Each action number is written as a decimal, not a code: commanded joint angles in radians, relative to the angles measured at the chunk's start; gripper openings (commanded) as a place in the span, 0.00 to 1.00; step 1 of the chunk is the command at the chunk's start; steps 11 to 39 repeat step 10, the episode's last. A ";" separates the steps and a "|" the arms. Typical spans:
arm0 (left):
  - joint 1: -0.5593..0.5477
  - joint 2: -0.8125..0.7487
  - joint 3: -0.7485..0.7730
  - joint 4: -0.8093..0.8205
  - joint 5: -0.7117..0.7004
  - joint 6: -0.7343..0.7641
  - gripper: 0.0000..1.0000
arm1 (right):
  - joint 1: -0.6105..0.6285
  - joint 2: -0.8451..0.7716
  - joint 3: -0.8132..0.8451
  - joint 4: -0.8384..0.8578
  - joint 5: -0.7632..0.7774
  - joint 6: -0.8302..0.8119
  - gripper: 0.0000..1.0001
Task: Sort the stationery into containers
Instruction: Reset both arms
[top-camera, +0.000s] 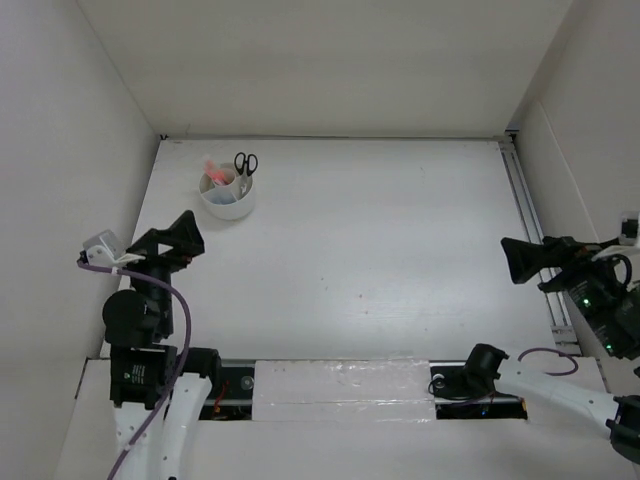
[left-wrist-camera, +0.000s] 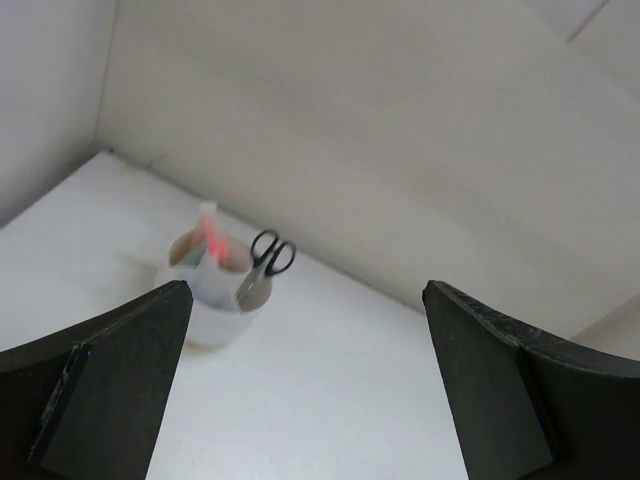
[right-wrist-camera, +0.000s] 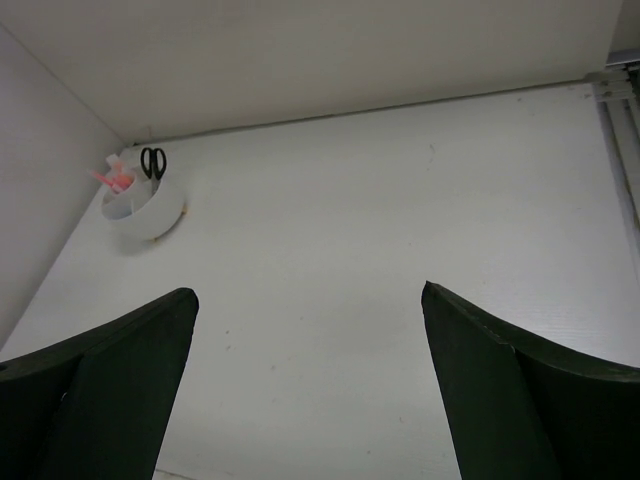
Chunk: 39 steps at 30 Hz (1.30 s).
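The round white container (top-camera: 227, 197) stands at the far left of the table. Black-handled scissors (top-camera: 245, 163) stick up from it, handles on top, beside red and pink pens (top-camera: 214, 176). My left gripper (top-camera: 192, 235) hovers open and holds nothing, short of the tub and nearer the table's front. In its wrist view the container (left-wrist-camera: 215, 295), scissors (left-wrist-camera: 271, 254) and pens (left-wrist-camera: 211, 238) lie ahead of the left gripper (left-wrist-camera: 306, 290). My right gripper (top-camera: 512, 262) is open and holds nothing at the far right. From the right gripper (right-wrist-camera: 308, 292) the container (right-wrist-camera: 150, 212) shows small in the far left corner.
White walls close the table on the left, back and right. A metal rail (top-camera: 530, 220) runs along the right edge, and the rail (right-wrist-camera: 620, 150) also shows in the right wrist view. A taped strip (top-camera: 340, 385) lies between the arm bases.
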 joint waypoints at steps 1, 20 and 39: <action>-0.005 -0.094 -0.080 -0.058 -0.087 -0.038 1.00 | 0.004 -0.034 0.048 -0.088 0.087 -0.025 1.00; -0.005 -0.127 -0.078 -0.073 -0.115 -0.057 1.00 | 0.024 -0.101 -0.030 -0.019 0.078 -0.069 1.00; -0.005 -0.127 -0.078 -0.073 -0.115 -0.057 1.00 | 0.024 -0.101 -0.030 -0.019 0.078 -0.069 1.00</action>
